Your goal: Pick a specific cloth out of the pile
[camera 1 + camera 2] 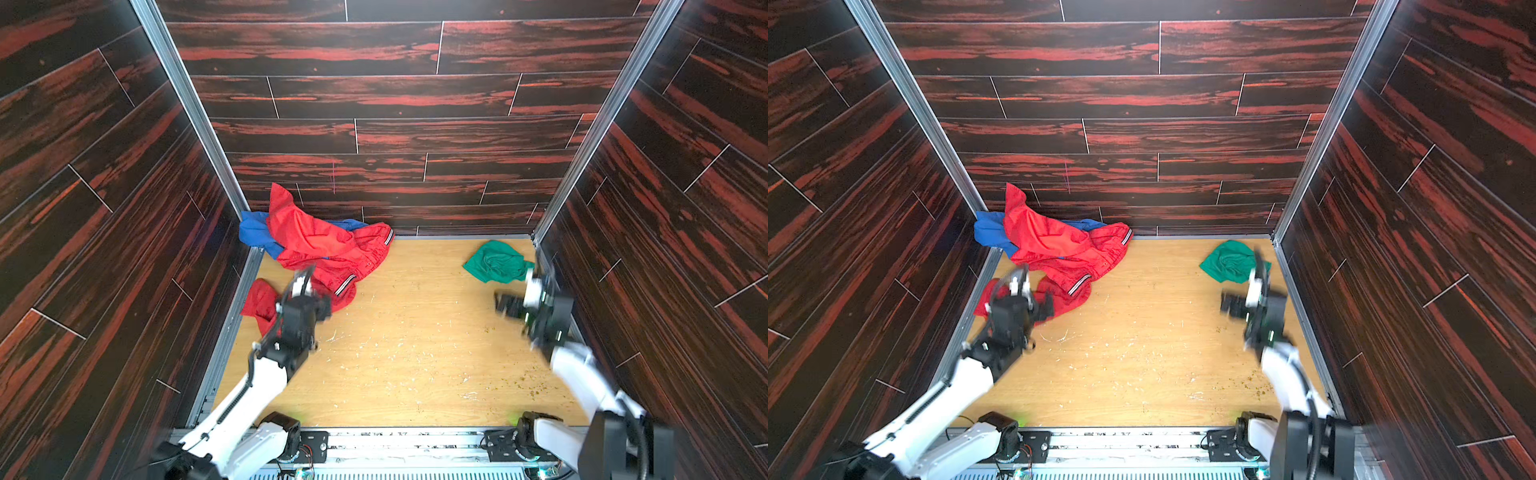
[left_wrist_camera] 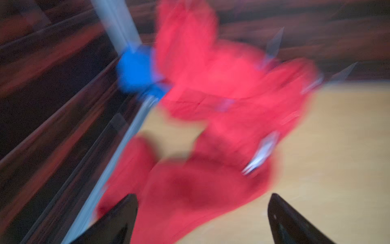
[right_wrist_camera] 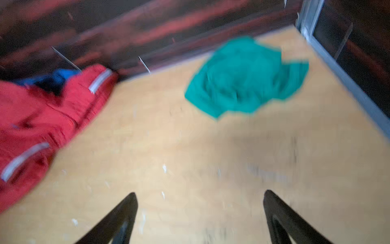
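The cloth (image 1: 496,262) (image 1: 1229,262) (image 3: 244,78) is plain green and lies crumpled by itself on the wooden floor near the back right corner. The pile (image 1: 324,245) (image 1: 1059,245) (image 2: 221,95) (image 3: 35,118) fills the back left corner: red garments with striped trim over a blue cloth (image 1: 255,232) (image 1: 990,232) (image 2: 135,69). My right gripper (image 1: 515,295) (image 1: 1237,299) (image 3: 199,194) hangs open and empty just in front of the green cloth. My left gripper (image 1: 309,291) (image 1: 1025,291) (image 2: 203,196) is open above the near red garment, holding nothing. Both wrist views are motion-blurred.
Dark red-streaked wood-pattern walls (image 1: 374,137) close in the back and both sides. Aluminium posts (image 1: 598,124) stand at the back corners. The light wooden floor (image 1: 415,332) carries scuffs and small crumbs. A metal rail (image 1: 399,436) with the arm bases runs along the front.
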Motion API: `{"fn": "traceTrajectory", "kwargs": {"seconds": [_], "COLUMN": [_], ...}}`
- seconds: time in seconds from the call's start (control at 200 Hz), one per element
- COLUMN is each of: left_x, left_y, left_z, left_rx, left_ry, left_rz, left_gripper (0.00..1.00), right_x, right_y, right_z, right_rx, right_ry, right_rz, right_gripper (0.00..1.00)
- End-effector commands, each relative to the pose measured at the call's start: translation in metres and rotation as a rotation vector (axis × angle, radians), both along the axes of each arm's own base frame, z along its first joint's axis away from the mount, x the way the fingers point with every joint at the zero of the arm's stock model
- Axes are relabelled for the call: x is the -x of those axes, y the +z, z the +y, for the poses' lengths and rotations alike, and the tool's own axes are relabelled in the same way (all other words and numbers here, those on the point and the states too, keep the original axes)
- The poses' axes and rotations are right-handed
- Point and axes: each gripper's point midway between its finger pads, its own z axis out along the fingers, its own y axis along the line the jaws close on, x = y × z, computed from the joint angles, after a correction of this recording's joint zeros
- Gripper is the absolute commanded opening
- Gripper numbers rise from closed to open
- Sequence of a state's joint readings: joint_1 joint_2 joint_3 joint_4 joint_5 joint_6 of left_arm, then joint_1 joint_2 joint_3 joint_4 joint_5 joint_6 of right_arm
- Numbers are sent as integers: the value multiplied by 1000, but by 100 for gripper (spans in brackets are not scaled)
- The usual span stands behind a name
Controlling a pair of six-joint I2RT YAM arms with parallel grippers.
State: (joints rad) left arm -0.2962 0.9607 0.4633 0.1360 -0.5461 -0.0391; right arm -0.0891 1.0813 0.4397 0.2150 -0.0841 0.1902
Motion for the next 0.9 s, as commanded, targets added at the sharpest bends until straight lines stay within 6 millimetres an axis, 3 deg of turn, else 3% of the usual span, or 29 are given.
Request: {"fn": "traceTrajectory", "kwargs": {"seconds": [0.0, 0.075, 0.145, 0.261, 0.371, 0.476, 0.536, 0.616, 0.691, 0.787, 0.897], "left_x": [10, 5, -2, -24, -47, -45, -39, -50, -59, -63, -62], "left_y": [3, -17, -36, -35, -43, -43, -61, -64, -69, -71, -71], "left_z": [35, 31, 31, 29, 18, 54, 55, 52, 53, 55, 56], "left_rx": [-69, -29, -22, -79, -63, 6, 79, 83, 89, 107, 110], "left_ry": [169, 163, 172, 161, 58, 211, 161, 131, 130, 131, 129], "left_rz": [-129, -86, -92, -126, -135, -264, -215, -187, -130, -107, -102], "left_gripper": [99, 99, 99, 99, 99, 99, 99, 99, 99, 99, 99], "right_x": [1, 11, 18, 18, 9, 0, -6, -11, -20, -53, -49], "right_y": [15, -3, -7, 3, 17, 24, 16, 2, 4, -16, -15], "right_z": [-24, -30, -31, -24, -20, -16, -17, -14, -15, -18, -26], "right_rx": [99, 139, 144, 177, 202, 216, 200, 201, 197, 181, 180], "right_ry": [-113, -139, -153, -107, -80, -52, -62, -35, -37, -25, -74], "right_rz": [-165, -150, -206, -302, -419, -493, -486, -479, -471, -300, -307], "right_gripper": [94, 94, 94, 94, 94, 94, 94, 94, 98, 98, 99]}}
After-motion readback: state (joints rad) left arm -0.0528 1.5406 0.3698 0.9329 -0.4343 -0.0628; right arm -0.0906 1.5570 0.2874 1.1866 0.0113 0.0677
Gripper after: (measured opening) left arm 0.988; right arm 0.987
